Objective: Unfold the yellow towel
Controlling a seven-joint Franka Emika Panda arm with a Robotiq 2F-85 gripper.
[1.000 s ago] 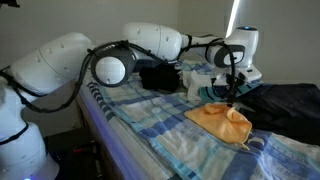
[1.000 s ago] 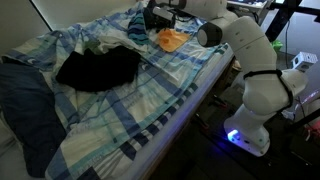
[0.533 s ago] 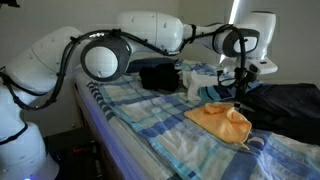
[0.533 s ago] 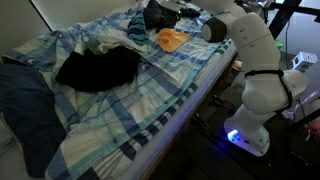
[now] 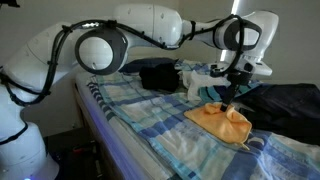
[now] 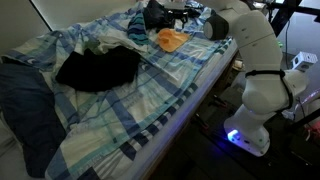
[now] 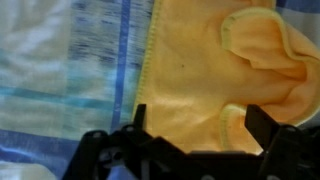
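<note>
Yellow towel [image 7: 200, 70] lies mostly spread on the plaid bedsheet [image 5: 150, 110], directly under the gripper [image 5: 233, 97]. One flap ahead of the jaws looks curled over, so nearly done, flattening left. Gripper wide open, empty, just above the cloth. Arm stretched over the bed, wrist pointing down.

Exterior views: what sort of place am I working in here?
Probably a bedroom, though I can't be sure: a rumpled blue-white plaid bedsheet covers the work surface, dark clothing lies on it, and the yellow towel lies there too.
</note>
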